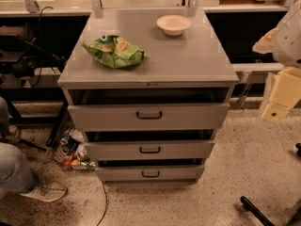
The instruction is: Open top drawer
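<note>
Plainly, the only camera view centres on a boxy grey metal cabinet (pixel 197 62), and everything else is best placed against it. The top drawer (pixel 193 117), a wide flat grey front with a small black bar handle (pixel 149 115), sits directly under the cabinet's top slab, above a shorter grey middle drawer (pixel 188 149) and a low grey bottom drawer (pixel 174 173). A dark slot shows above its front, so it seems at most barely drawn out, and the pull looks yet to be made. On the cabinet top lie a crumpled green snack bag (pixel 114 51) toward the left and a shallow white bowl (pixel 173 24) near the back, both well clear of the front edge, so a sliding drawer should not disturb them. The robot's cream-coloured gripper (pixel 281 95) hangs off the cabinet's right side, higher than the cabinet top and well apart from the handle, touching nothing; whether it is released or clenched I cannot tell. It would have to swing across to the cabinet's front to reach the handle.
</note>
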Action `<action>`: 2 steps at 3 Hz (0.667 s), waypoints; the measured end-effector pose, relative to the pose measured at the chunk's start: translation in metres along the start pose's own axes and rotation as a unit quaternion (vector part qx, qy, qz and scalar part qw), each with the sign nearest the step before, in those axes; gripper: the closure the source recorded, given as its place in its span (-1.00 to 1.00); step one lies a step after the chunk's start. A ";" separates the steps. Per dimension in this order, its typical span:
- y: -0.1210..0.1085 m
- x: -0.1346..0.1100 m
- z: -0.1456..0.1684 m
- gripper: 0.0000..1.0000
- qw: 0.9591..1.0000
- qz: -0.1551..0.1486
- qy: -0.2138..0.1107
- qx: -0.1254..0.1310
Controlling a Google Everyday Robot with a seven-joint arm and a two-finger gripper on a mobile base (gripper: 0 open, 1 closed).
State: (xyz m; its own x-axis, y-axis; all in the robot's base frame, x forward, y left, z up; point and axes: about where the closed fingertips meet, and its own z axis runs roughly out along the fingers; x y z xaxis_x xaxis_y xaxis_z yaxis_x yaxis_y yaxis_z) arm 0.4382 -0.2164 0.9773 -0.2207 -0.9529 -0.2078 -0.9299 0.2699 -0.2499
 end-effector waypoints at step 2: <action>0.005 0.002 0.007 -1.00 1.000 0.000 0.002 -0.005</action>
State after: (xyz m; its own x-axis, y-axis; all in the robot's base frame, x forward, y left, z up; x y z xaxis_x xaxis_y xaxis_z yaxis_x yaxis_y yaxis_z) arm 0.4351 -0.2162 0.9687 -0.2209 -0.9536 -0.2048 -0.9328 0.2679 -0.2412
